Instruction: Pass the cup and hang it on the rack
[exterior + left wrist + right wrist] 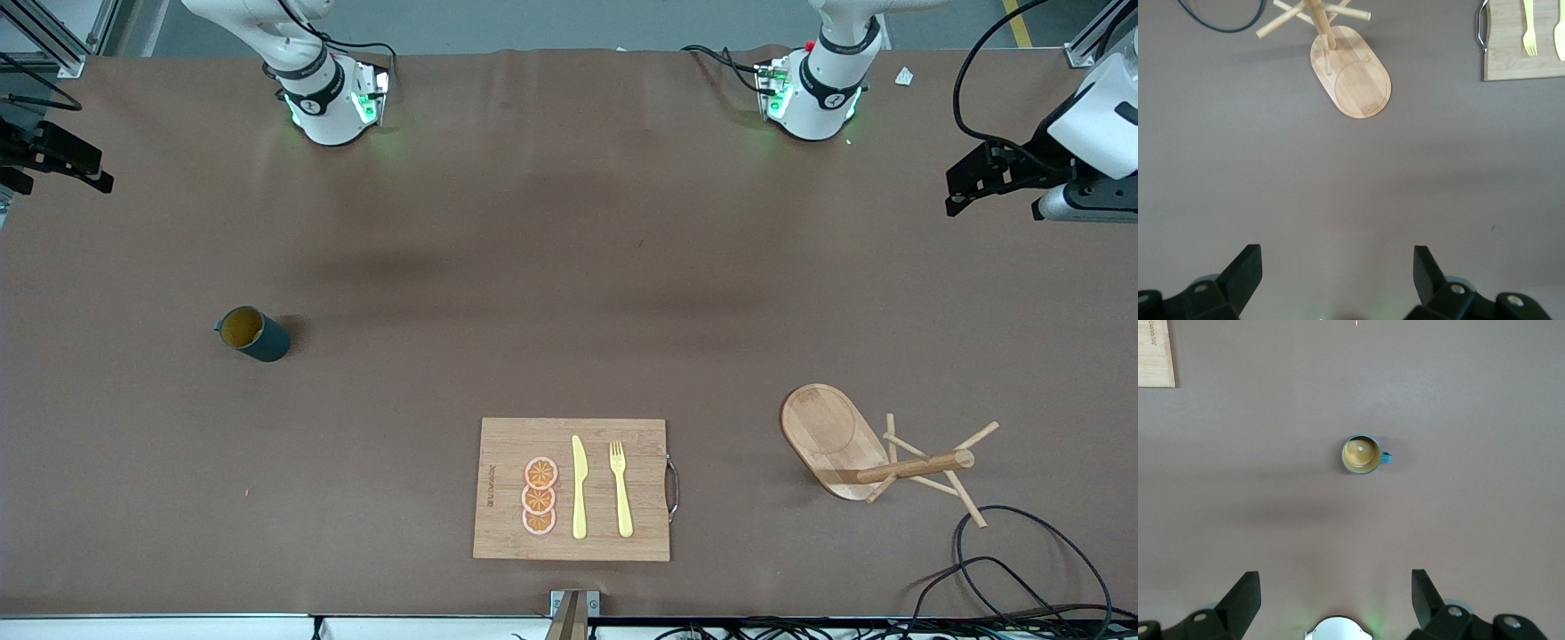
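Front view: cup (253, 333) amid bare tabletop (551, 293)

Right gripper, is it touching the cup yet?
Apart. The right wrist view shows the right gripper open, with bare table between it and the upright cup.

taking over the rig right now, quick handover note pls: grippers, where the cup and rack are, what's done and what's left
Left gripper: open, empty, high over bare table at the left arm's end; waiting.
Right gripper: open, empty, high over bare table at the right arm's end, the cup in its wrist view.
Cup: upright on the table toward the right arm's end, untouched.
Rack: upright toward the left arm's end, beside the cutting board, pegs bare.
Done: nothing yet.
Left: right gripper picks up the cup, passes it to the left gripper, which hangs it on a rack peg.
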You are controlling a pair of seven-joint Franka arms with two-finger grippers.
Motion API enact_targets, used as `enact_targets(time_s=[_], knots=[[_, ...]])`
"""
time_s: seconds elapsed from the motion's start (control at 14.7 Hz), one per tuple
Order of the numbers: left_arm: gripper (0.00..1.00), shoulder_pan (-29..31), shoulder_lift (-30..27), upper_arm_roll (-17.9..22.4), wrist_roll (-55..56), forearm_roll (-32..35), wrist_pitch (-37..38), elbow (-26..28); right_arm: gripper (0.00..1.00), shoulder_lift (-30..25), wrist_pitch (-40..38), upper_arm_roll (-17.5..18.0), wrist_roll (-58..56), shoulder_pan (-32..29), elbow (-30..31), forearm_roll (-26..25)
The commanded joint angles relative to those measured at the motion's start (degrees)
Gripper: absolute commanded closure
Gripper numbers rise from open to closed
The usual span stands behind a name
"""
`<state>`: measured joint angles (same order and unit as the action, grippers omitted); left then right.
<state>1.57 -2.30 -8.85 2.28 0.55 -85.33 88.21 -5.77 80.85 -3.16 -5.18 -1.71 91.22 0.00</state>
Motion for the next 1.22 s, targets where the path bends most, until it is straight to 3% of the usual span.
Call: enact_targets(time_s=[0.0, 0.41, 0.61, 0.81, 0.95, 1.15], knots=[[0.00, 0.1, -0.4, -0.2, 0.0, 0.6, 1.1, -0.3, 0.00, -1.4, 0.3, 0.5, -0.8, -0.8, 1.4, -0.2], [0.00, -0.4, 0.6, -0.6, 0.6, 0.7, 0.5, -0.3, 0.00, 1.4, 0.2, 0.4, 0.1, -2.1, -0.9, -0.1], [0.00, -0.4, 0.8, -0.6, 0.5, 0.7, 0.2, -0.3, 0.00, 5.5, 1.1, 0.4, -0.5, -3.5, -0.9, 0.1], [0.00, -0.4, 0.9, -0.6, 0.6, 0.7, 0.1, -0.3, 0.00, 13.9, 2.7, 0.4, -1.4, -4.0, -2.7, -0.2], [0.00, -0.4, 1.0, -0.6, 0.6, 0.7, -0.2, -0.3, 0.00, 14.5, 5.9, 0.5, -4.6, -3.8, 0.3, 0.0], [0.00, -0.4, 0.9, -0.6, 0.7, 0.6, -0.5, -0.3, 0.00, 14.6, 18.8, 0.6, -14.0, -4.7, 11.0, 0.4]])
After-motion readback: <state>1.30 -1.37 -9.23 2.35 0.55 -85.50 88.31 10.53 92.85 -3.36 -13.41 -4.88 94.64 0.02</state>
